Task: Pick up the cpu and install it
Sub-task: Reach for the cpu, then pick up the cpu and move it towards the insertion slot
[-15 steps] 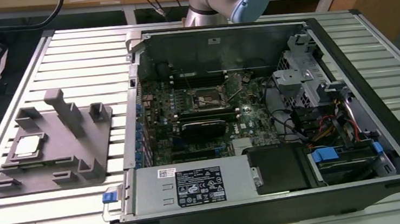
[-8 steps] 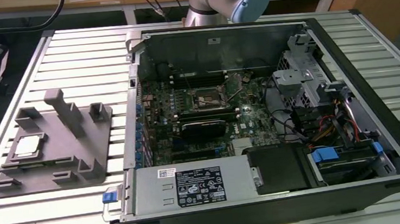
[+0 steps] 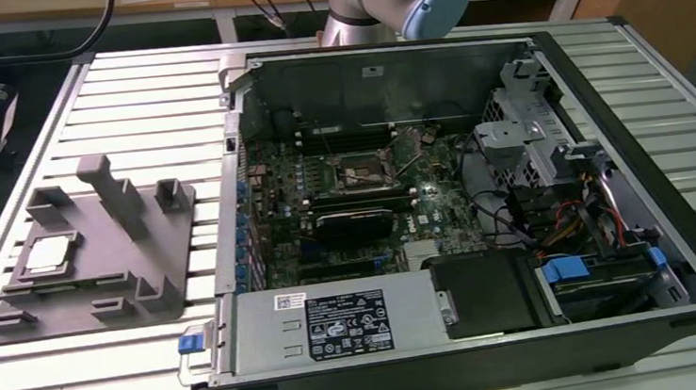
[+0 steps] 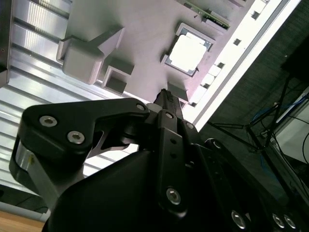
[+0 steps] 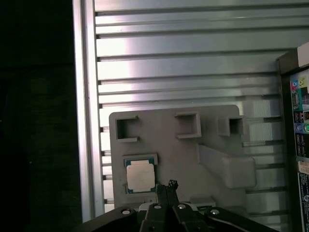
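The cpu (image 3: 48,254) is a small silvery square with a dark blue-green rim. It lies flat in a recess of the grey fixture tray (image 3: 103,283) on the exterior view's left. In both wrist views the cpu (image 4: 187,53) (image 5: 140,175) sits below and a little to one side of my gripper (image 4: 165,94) (image 5: 171,184). My gripper hovers well above the tray, apart from the chip. Its two dark fingers are pressed together at the tip with nothing between them. The dark square socket (image 3: 359,170) sits on the green motherboard (image 3: 328,253) inside the open computer case.
The tray carries upright posts (image 3: 114,192) and small blocks (image 5: 187,124) near the cpu. The open case (image 3: 645,131) with its walls, cables and power supply (image 3: 334,324) fills the exterior view's right. The arm's base (image 3: 394,2) stands behind the case on a slatted metal table (image 3: 126,110).
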